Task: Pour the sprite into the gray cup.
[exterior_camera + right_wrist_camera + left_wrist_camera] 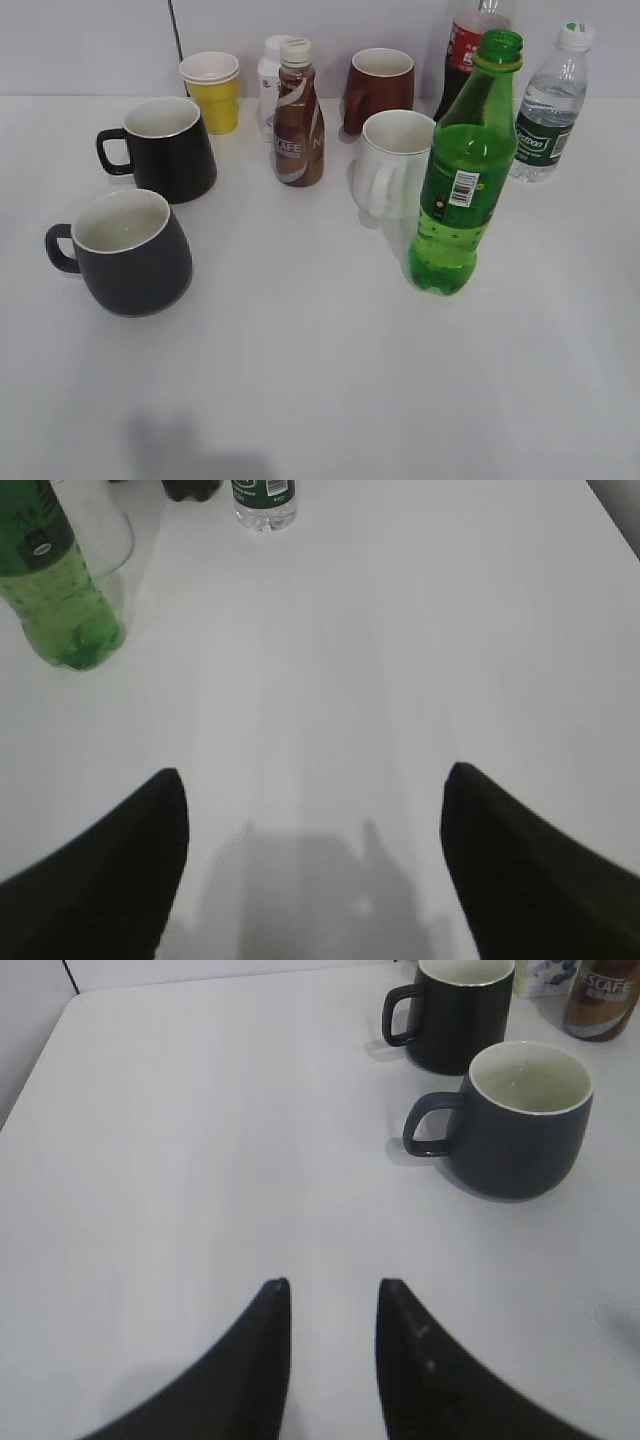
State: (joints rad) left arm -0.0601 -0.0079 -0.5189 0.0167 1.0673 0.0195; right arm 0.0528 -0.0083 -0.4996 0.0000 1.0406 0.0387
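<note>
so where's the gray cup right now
In the exterior view the gray cup stands upright at the table's front left, just in front of the black mug.

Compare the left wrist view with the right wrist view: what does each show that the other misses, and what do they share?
Only the left wrist view shows the gray cup, the black mug behind it and the left tool, narrowly open. Only the right wrist view shows the sprite, a water bottle and the right tool, wide open. Both show the white table.

Left claw (333, 1305) narrowly parted, empty — right claw (315, 795) spread wide, empty.
</note>
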